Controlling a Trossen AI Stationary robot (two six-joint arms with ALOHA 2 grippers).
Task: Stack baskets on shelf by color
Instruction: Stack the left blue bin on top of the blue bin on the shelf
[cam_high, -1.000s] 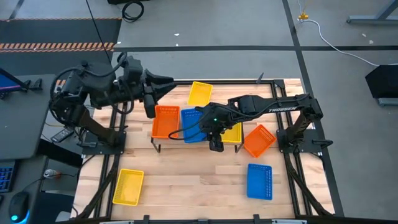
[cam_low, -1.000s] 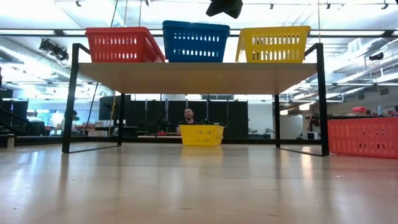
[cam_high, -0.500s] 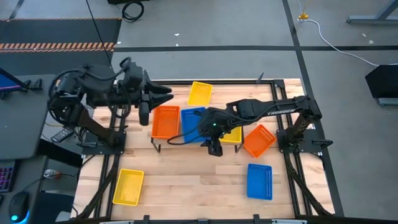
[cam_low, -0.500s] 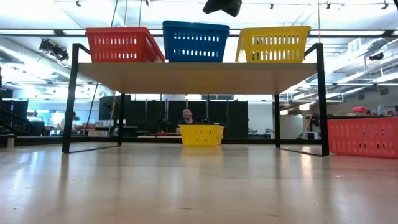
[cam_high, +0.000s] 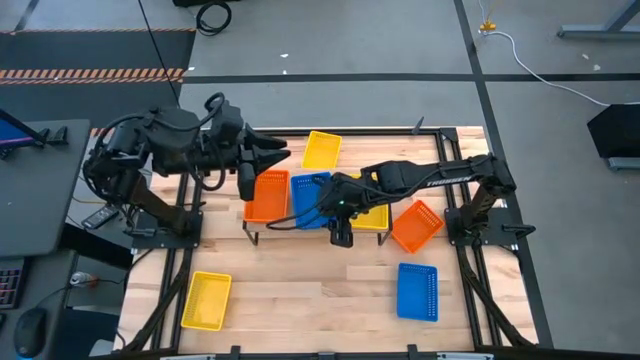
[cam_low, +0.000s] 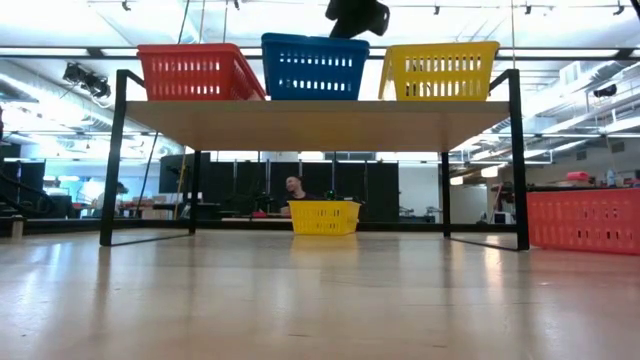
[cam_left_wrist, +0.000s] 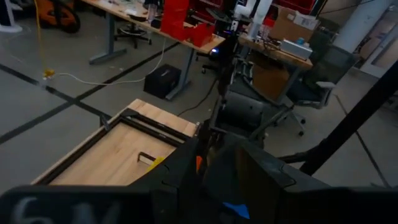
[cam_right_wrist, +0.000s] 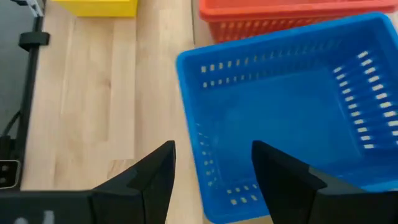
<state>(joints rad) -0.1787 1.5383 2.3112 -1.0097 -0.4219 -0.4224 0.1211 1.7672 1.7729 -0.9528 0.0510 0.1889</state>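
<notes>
A light-wood bench carries the low wooden shelf, holding 1 orange, 1 blue and 1 yellow mesh plastic basket. The right hand hovers open, empty, over the blue basket at the shelf's middle; the left hand, whose grip I cannot tell, waits beyond the shelf's left end. Next, probably fetching the blue basket on the shelf.

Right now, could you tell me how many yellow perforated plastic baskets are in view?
3: one yellow basket on the shelf's right end, one behind the shelf, one at the table's near-left. Stacked ones may be hidden.
</notes>
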